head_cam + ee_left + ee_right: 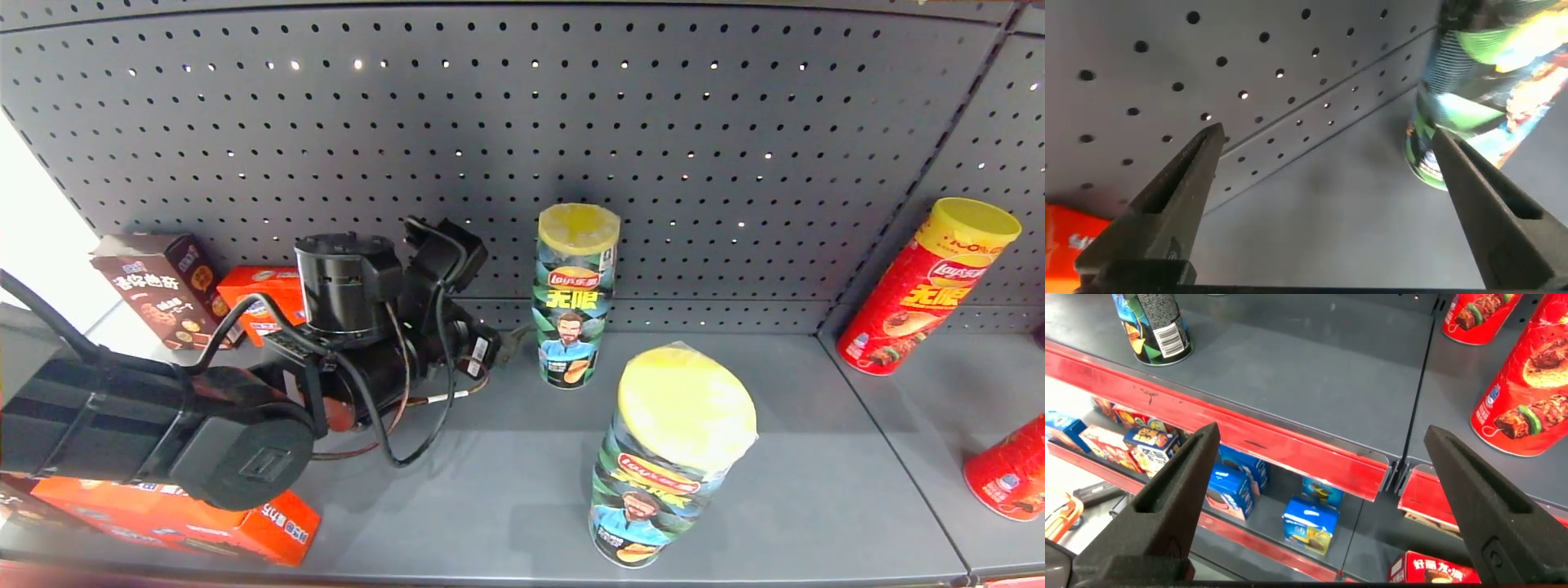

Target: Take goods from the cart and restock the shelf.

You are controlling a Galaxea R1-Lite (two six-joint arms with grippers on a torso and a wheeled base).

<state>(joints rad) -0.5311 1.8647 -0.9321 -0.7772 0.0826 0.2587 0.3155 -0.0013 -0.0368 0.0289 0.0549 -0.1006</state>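
Observation:
Two green chip cans with yellow lids stand on the grey shelf (490, 498): one at the back (575, 296), one near the front edge (665, 465). My left arm (367, 327) lies over the shelf's left part, pointing toward the back can. The left gripper (1324, 135) is open and holds nothing; the back green can (1470, 106) stands just beyond one finger (1490, 204). My right gripper (1323, 434) is open and empty, out in front of the shelf's red edge strip (1290, 437), with the front green can (1151, 327) farther off.
Red chip cans (927, 286) (1008, 469) stand in the bay to the right. A brown cookie box (163, 290) and orange boxes (261, 294) (188, 510) sit at the left. A lower shelf holds blue boxes (1310, 527). Bare shelf lies between the cans and the boxes.

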